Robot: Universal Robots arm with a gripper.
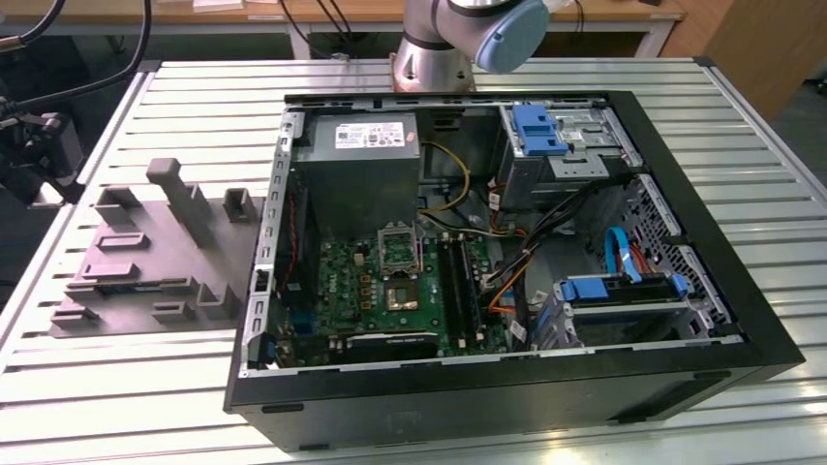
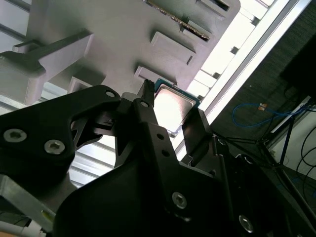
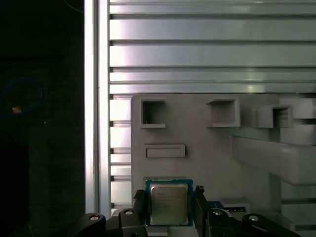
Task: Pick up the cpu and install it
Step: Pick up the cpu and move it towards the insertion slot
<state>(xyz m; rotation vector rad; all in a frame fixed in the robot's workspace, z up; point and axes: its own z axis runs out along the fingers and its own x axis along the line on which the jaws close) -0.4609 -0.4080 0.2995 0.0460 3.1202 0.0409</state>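
Observation:
In both wrist views the cpu [image 3: 169,205] [image 2: 174,104], a small square chip with a pale metal top and a green rim, sits between my gripper's two black fingers. My gripper [image 3: 170,201] [image 2: 172,117] is shut on it, one finger [image 3: 140,202] against each of two opposite sides. It is held over the corner of the grey tray [image 3: 207,148], close to the tray's edge. In the exterior view the square metal-framed socket [image 1: 398,254] lies on the green board inside the open computer case [image 1: 517,378].
The grey tray [image 1: 142,262] with raised blocks and pockets lies on the slatted aluminium table [image 1: 116,387], at the exterior view's left of the case. The arm's base [image 1: 433,58] stands behind the case. Cables, drive cages and a power supply [image 1: 362,165] crowd the case.

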